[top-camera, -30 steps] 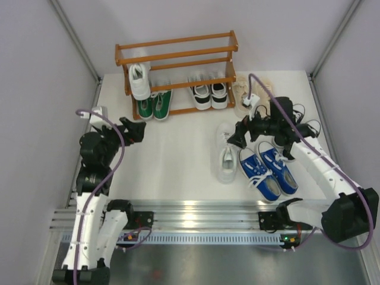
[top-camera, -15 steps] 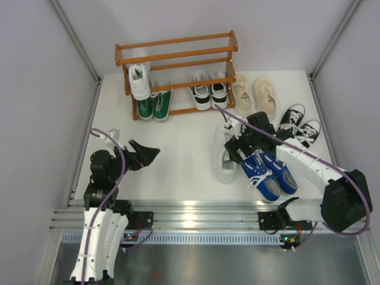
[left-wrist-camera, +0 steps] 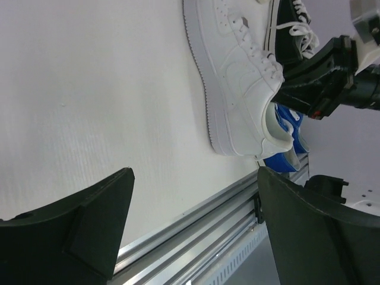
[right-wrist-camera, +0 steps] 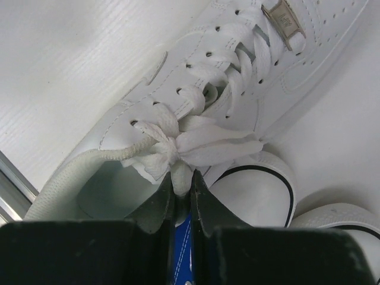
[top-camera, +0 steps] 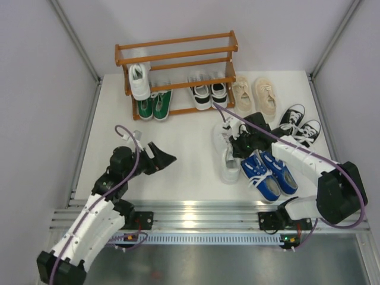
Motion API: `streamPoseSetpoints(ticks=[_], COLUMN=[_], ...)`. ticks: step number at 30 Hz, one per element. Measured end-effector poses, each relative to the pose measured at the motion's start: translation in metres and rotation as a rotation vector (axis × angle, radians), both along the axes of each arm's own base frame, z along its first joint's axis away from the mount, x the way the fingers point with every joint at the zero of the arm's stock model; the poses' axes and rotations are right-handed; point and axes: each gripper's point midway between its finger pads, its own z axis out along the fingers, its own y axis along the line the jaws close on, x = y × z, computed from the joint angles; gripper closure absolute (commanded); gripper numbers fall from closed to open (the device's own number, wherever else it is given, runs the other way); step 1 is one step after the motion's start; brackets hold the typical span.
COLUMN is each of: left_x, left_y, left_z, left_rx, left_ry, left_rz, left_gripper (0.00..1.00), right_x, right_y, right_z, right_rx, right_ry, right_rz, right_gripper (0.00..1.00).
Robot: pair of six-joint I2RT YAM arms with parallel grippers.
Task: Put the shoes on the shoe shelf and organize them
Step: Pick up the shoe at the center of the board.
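Observation:
A plain white shoe (top-camera: 225,169) lies on the table right of centre, toe toward the shoe shelf (top-camera: 178,43). My right gripper (top-camera: 238,144) is shut on its tongue (right-wrist-camera: 182,172), just behind the lace knot. Its mate (top-camera: 140,80) sits on the shelf's left side above the green pair (top-camera: 153,105). The black-and-white pair (top-camera: 210,94) is on the shelf's lower right. My left gripper (top-camera: 168,157) hangs open and empty over the table's left half; in its wrist view the white shoe (left-wrist-camera: 237,77) lies ahead of it.
Blue shoes with white toes (top-camera: 268,172) lie directly right of the held shoe, touching it. The beige pair (top-camera: 255,95) sits beside the shelf's right end. The black canvas pair (top-camera: 300,122) is near the right edge. A metal rail (top-camera: 196,211) runs along the front.
My right gripper moved down onto the white shoe and shut on its tongue. The left arm swung forward and right toward the table's middle, still open.

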Motion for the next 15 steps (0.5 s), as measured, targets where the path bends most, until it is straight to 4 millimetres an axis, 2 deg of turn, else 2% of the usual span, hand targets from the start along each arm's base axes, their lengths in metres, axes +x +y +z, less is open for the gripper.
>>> streamPoseSetpoints(ticks=[6,8,10,15], left_x=[-0.016,-0.013,-0.005,0.015], left_y=[-0.071,-0.091,-0.117,-0.182], left_z=[-0.03,-0.035,-0.035,-0.018], left_rx=[0.12,0.165,0.199,0.206], left_ry=[0.044,0.049,0.032,-0.032], left_rz=[-0.14,-0.145,-0.142,-0.125], left_gripper=[0.15,0.15,0.15,0.16], right_x=[0.003,0.006,0.007,0.004], right_y=[-0.004,-0.005,-0.005,-0.002], right_z=[0.002,0.005,0.007,0.01], right_rx=[0.006,0.018,0.029,0.063], right_ry=[-0.006,-0.011,-0.017,-0.013], right_rz=[-0.017,-0.029,-0.033,-0.027], right_gripper=[1.0,1.0,1.0,1.0])
